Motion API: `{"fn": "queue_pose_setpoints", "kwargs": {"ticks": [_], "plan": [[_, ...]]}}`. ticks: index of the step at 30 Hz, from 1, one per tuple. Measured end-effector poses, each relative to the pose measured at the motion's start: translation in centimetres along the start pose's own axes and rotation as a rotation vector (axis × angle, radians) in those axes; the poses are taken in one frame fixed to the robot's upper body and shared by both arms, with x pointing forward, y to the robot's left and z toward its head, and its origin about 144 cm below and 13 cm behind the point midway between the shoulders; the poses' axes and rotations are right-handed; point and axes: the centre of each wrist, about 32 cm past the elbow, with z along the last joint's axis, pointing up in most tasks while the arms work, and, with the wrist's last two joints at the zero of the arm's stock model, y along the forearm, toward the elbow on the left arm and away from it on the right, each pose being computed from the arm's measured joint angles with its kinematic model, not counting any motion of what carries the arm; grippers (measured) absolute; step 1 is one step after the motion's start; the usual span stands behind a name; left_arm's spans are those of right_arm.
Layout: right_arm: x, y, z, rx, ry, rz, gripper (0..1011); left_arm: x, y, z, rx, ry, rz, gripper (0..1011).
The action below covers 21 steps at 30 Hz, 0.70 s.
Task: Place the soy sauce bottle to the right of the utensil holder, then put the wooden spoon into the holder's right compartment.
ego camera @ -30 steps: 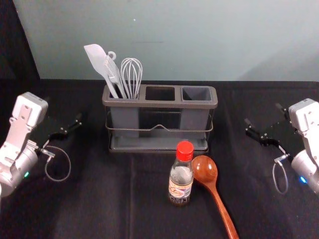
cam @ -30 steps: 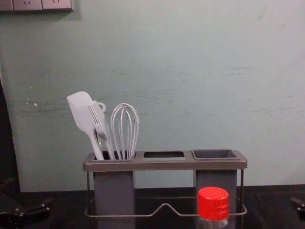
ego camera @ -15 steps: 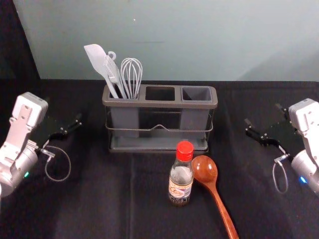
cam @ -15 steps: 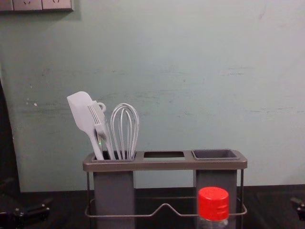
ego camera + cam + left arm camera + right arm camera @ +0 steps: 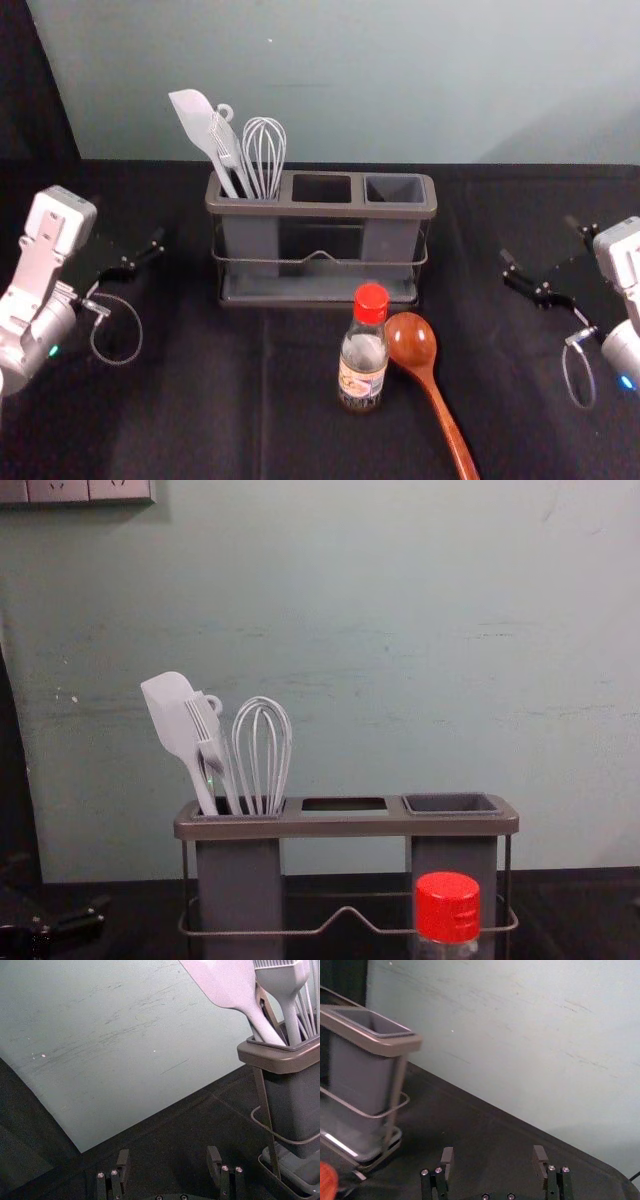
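The soy sauce bottle, red-capped, stands upright in front of the utensil holder. Right beside it lies the wooden spoon, its bowl toward the holder and handle toward the near edge. In the chest view the bottle's cap overlaps the holder's right compartment. My right gripper is off to the holder's right; in the right wrist view the gripper is open and holds nothing. The left gripper is parked left of the holder, open and empty in its wrist view.
A white spatula, a brush and a whisk stand in the holder's left compartment. Behind the dark-covered table rises a pale wall.
My right gripper has shifted a little outward to the right and has left the chest view's right edge. The left arm, bottle, spoon and holder have stayed where they were.
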Motion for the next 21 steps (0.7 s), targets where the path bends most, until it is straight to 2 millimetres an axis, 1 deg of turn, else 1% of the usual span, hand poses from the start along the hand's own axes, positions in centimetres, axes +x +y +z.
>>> {"fn": "queue_pose_setpoints", "kwargs": {"ticks": [6,7,9,10,14,15,17,19,20,21], "plan": [[-0.6,-2.6,0.8,0.017,-0.01,0.024,1002,0.0,0.0,0.0,0.0,0.0,0.0,1000],[-0.9,-3.4,1.1,0.021,-0.007,0.03,1002,0.0,0.0,0.0,0.0,0.0,0.0,1000],[-1.3,-4.1,1.4,0.031,0.0,0.035,1002,0.0,0.0,0.0,0.0,0.0,0.0,1000],[-1.7,-4.9,1.8,0.046,0.007,0.045,1002,0.0,0.0,0.0,0.0,0.0,0.0,1000],[-2.7,-6.4,2.5,0.085,0.026,0.06,1002,0.0,0.0,0.0,0.0,0.0,0.0,1000],[-3.3,-7.1,2.8,0.103,0.036,0.072,1002,0.0,0.0,0.0,0.0,0.0,0.0,1000],[-3.8,-7.7,3.1,0.118,0.048,0.083,1002,0.0,0.0,0.0,0.0,0.0,0.0,1000],[-4.8,-8.7,3.7,0.141,0.074,0.103,1002,0.0,0.0,0.0,0.0,0.0,0.0,1000],[-4.8,-8.7,3.7,0.141,0.074,0.103,1003,0.0,0.0,0.0,0.0,0.0,0.0,1000],[-5.3,-9.1,4.0,0.151,0.087,0.111,1002,0.0,0.0,0.0,0.0,0.0,0.0,1000]]}}
